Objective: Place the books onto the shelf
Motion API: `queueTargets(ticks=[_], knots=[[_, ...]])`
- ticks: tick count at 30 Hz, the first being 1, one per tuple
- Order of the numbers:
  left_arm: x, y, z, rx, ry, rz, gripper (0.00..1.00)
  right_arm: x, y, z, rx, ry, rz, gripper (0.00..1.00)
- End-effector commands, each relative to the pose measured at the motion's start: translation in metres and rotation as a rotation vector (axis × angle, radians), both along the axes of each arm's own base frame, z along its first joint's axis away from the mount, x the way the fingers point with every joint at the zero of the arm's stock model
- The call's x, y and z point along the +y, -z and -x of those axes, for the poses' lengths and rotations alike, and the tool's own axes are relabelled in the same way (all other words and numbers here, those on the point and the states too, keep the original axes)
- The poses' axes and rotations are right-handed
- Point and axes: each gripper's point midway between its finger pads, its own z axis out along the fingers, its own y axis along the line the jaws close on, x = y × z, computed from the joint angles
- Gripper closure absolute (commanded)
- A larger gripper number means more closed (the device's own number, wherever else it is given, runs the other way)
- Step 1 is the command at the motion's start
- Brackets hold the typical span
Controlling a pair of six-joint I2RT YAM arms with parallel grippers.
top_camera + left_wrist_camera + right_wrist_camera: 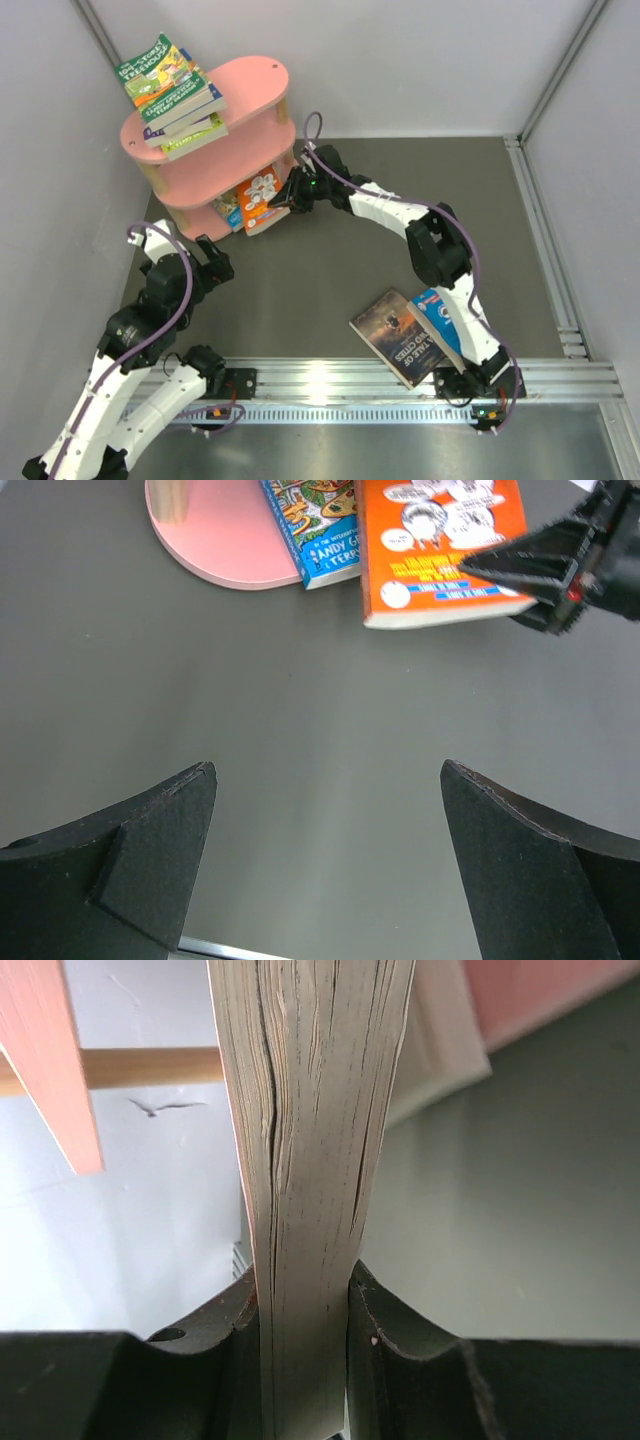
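The pink shelf [245,85] stands at the back left, with three books [170,90] stacked on its top board. My right gripper [285,195] is shut on an orange book [260,200] at the bottom tier's front edge. The right wrist view shows the orange book's page edge [310,1110] clamped between both fingers of the right gripper [302,1280]. In the left wrist view the orange book [440,550] lies beside a blue book [320,530] on the bottom board [220,540]. My left gripper [328,770] hangs open over bare table, near the shelf [215,255].
A dark brownish book [400,335] and a blue book [440,320] lie on the table near the front right, partly under my right arm. Grey walls close in the table on the left, back and right. A metal rail [350,380] runs along the near edge.
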Motion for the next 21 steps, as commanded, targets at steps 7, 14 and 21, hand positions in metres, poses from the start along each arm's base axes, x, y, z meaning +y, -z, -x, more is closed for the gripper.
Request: queueTargets(ticks=[7,14,21], knots=[[0.001,-0.009,-0.004,-0.047,0.007,-0.017,0.01,0.050,-0.033,-0.018,-0.054,-0.054,-0.154,0.67],[0.000,-0.008,-0.005,-0.048,0.009,-0.018,0.01,0.040,-0.014,-0.027,-0.049,-0.035,-0.131,0.34],[0.000,-0.006,-0.006,-0.048,0.009,-0.017,0.01,0.011,0.008,-0.018,-0.025,-0.013,-0.059,0.32]])
